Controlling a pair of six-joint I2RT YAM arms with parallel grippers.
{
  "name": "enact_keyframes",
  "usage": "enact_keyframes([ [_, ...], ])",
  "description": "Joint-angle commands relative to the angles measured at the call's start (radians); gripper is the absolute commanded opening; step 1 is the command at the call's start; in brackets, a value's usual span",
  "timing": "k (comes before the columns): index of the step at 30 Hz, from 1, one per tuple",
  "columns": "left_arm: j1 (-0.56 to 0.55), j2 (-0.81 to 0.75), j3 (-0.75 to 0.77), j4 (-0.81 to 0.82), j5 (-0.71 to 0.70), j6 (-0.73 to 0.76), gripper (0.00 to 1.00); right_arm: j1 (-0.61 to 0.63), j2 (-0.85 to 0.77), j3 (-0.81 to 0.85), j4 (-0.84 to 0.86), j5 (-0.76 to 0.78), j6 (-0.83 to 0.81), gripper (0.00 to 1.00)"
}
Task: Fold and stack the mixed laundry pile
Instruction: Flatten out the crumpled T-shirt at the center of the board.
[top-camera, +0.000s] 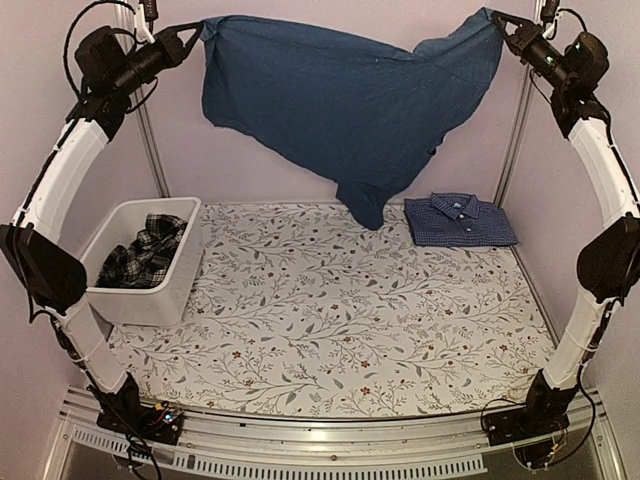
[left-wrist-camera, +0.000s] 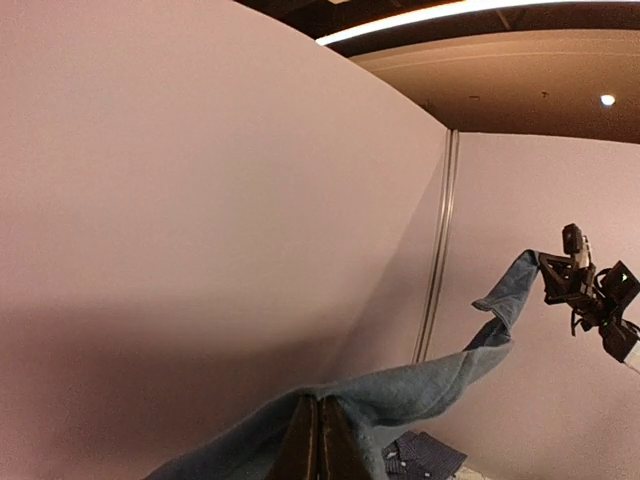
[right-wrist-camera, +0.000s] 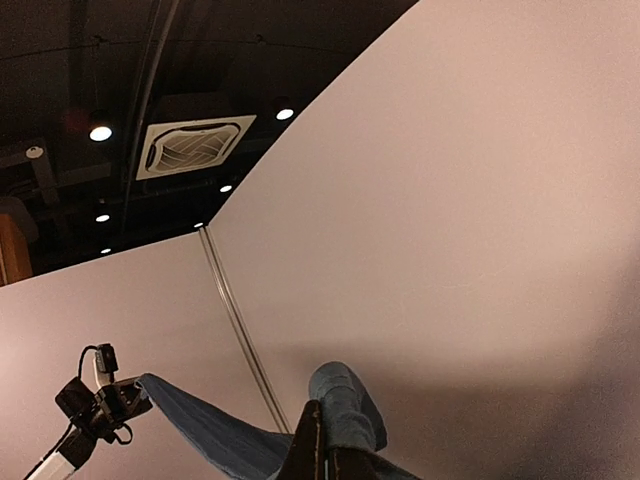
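High above the floral-print tablecloth (top-camera: 340, 330), a plain dark blue T-shirt (top-camera: 340, 110) is held spread between the two arms. One upper corner is pinched in the clenched left gripper (top-camera: 195, 35) and the other in the clenched right gripper (top-camera: 498, 20). The cloth is soft, matte and creased. Its top edge sags slightly between the grips, and the body hangs in loose folds that narrow to a drooping tip over the far edge of the tablecloth. Whether that tip touches cannot be told.

At the far right corner of the tablecloth, a blue-and-white small-check shirt (top-camera: 460, 220) is laid folded into a neat flat rectangle, collar upward. At the left edge of the tablecloth, a white plastic tub (top-camera: 150, 300) with smooth walls and a rounded rim is set. A black-and-white plaid piece (top-camera: 150, 250) is crumpled inside it.

The tub and the plaid piece are shown by the top view alone. From the left wrist, the pressed-together fingers (left-wrist-camera: 310, 450) are seen as a dark wedge. The T-shirt appears paler there and runs as a twisted band to the distant right gripper. A patch of the checked shirt is glimpsed below. From the right wrist, the cloth is seen bunched in a rounded lump above the shut fingers (right-wrist-camera: 310, 445), with a flat strip leading to the far left gripper. A square ceiling vent (right-wrist-camera: 195, 147) is shown only there.
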Motion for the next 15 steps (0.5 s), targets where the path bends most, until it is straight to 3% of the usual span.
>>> enact_keyframes([
  [1,-0.022,-0.049,-0.314,0.004,0.059,0.082,0.0,0.003,-0.145,-0.395,0.077,-0.117,-0.026,0.0],
  [4,-0.043,-0.125,-0.596,-0.016,0.069,0.112,0.0,0.009,-0.276,-0.758,0.064,-0.157,-0.039,0.0],
  [8,-0.115,-0.226,-0.914,-0.071,0.003,0.164,0.0,0.01,-0.504,-1.156,-0.117,-0.098,-0.099,0.0],
  [12,-0.139,-0.219,-1.094,-0.154,-0.023,0.168,0.0,0.01,-0.614,-1.381,-0.346,-0.07,-0.17,0.0],
  [15,-0.161,-0.176,-1.145,-0.23,-0.032,0.173,0.0,0.01,-0.631,-1.448,-0.47,-0.049,-0.244,0.0],
])
